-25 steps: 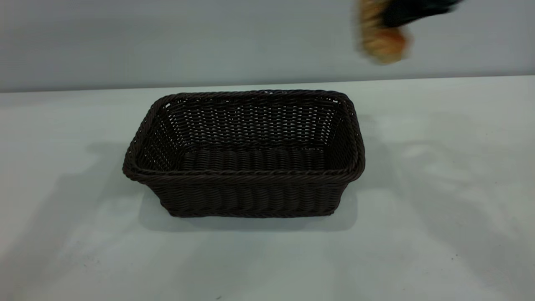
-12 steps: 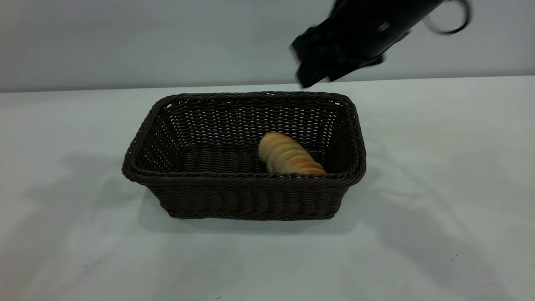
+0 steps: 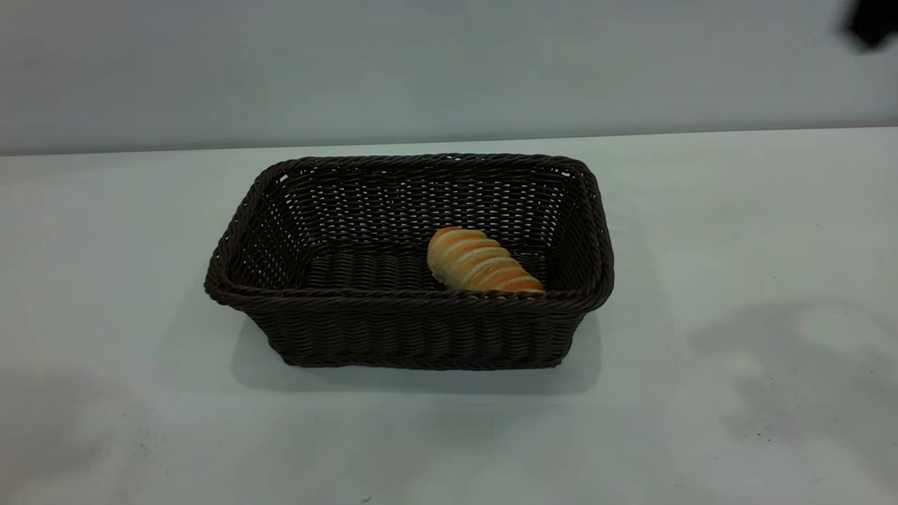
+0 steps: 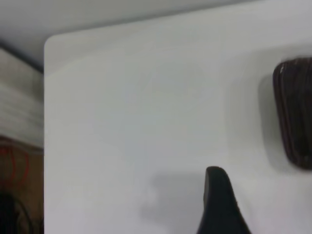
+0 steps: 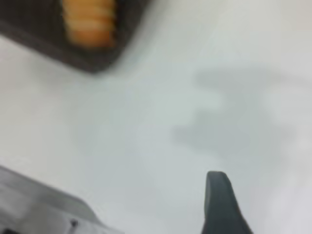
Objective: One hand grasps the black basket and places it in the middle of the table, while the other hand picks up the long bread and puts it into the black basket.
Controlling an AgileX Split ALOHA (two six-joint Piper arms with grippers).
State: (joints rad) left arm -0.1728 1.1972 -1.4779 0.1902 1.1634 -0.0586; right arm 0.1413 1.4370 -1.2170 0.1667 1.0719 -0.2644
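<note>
The black basket [image 3: 414, 330] stands in the middle of the table [image 3: 736, 231]. The long bread [image 3: 480, 263] lies inside it, on the basket floor at its right front, tilted against the front wall. My right gripper [image 3: 870, 24] is a dark blur at the top right corner, high and far from the basket; in its wrist view [image 5: 219, 204] it hangs over bare table, empty, with the basket [image 5: 78, 53] and the bread [image 5: 90, 22] far off. My left gripper [image 4: 219, 204] is out of the exterior view, over bare table beside the basket's end [image 4: 295, 117].
The table's corner and far edge [image 4: 53, 44] show in the left wrist view, with dark clutter below it. A grey wall runs behind the table. Arm shadows fall on the tabletop at the right and the front left.
The right gripper carried the bread in from the upper right, dropped it into the basket, then pulled back up and right. The bread has settled in the basket.
</note>
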